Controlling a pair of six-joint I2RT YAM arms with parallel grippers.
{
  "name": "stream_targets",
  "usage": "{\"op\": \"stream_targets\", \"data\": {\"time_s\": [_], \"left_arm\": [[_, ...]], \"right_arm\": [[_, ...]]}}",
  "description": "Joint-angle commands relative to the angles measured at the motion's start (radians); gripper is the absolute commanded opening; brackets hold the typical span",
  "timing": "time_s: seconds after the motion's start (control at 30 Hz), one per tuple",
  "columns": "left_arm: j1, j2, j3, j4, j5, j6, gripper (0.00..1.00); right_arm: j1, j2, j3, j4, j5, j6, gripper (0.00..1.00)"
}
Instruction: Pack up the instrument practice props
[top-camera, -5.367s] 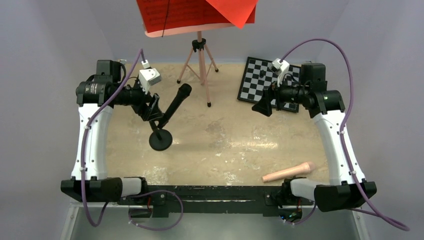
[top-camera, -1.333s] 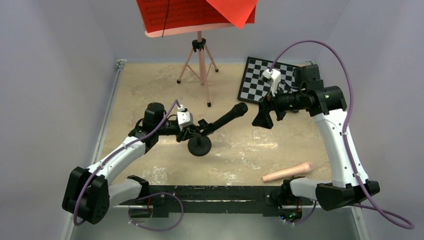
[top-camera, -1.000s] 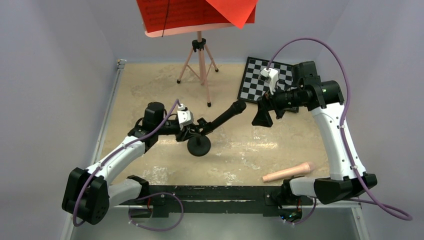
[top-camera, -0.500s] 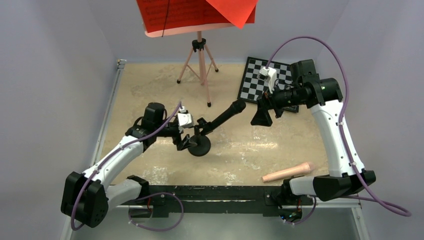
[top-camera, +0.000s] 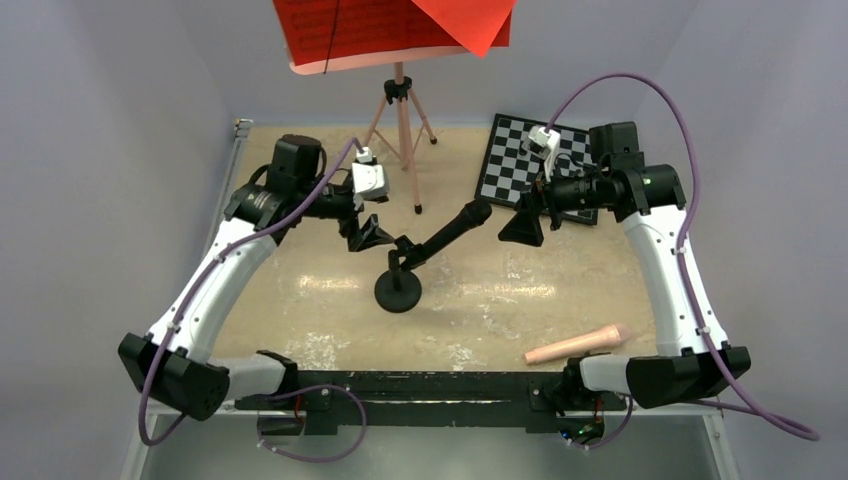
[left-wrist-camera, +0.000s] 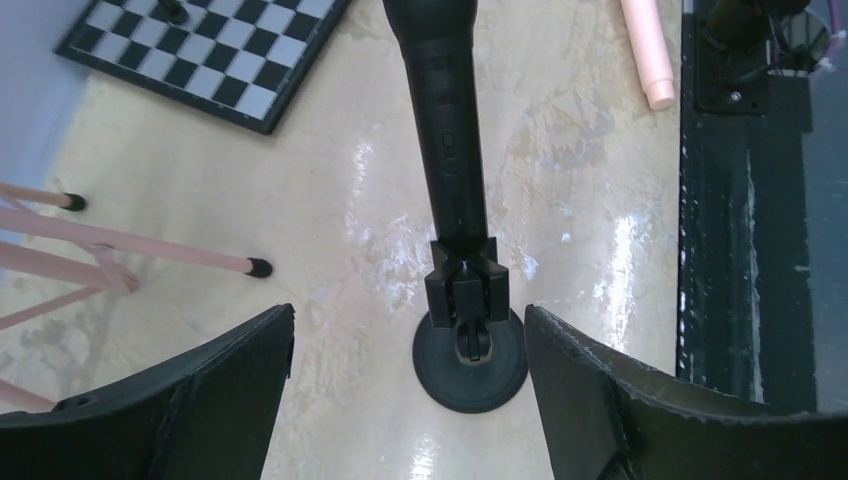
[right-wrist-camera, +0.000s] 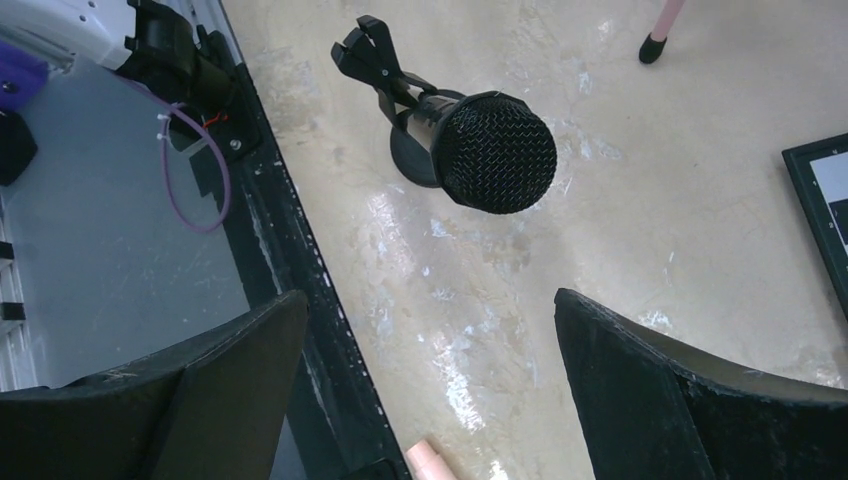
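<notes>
at the middle of the bench (top-camera: 290, 190), the black microphone (top-camera: 455, 226) sat tilted in the clip of its small round-base stand (top-camera: 398, 292). its head pointed at the right end effector (top-camera: 520, 228), whose fingers stood wide apart just short of it. the left end effector (top-camera: 368, 236), also spread and empty, hung behind the clip. nothing held the base, so a pull on the head could tip or drag the light stand. how tightly the clip gripped was hard to tell.
</notes>
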Motion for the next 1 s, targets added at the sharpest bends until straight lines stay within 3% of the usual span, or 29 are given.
{"op": "stream_targets", "data": {"time_s": [0.0, 0.23, 0.5, 0.67, 0.87, 0.97], "left_arm": [[-0.034, 0.121, 0.151, -0.285, -0.011, 0.138, 0.88], [-0.103, 0.234, 0.280, -0.403, -0.051, 0.115, 0.84], [-0.169, 0.229, 0.217, -0.367, -0.174, 0.078, 0.78], [-0.193, 0.212, 0.151, -0.255, -0.266, 0.022, 0.74], [-0.193, 0.208, 0.121, -0.212, -0.308, 0.008, 0.70], [-0.195, 0.216, 0.120, -0.207, -0.288, -0.014, 0.67]], "right_arm": [[-0.001, -0.010, -0.056, 0.145, -0.061, -0.009, 0.97], [0.006, -0.078, -0.196, 0.333, -0.032, 0.076, 0.97], [0.014, -0.140, -0.277, 0.343, -0.040, 0.079, 0.98], [0.027, -0.147, -0.314, 0.374, -0.024, 0.106, 0.98], [0.026, -0.128, -0.365, 0.509, 0.019, 0.347, 0.98], [0.027, -0.143, -0.453, 0.661, -0.013, 0.512, 0.99]]}}
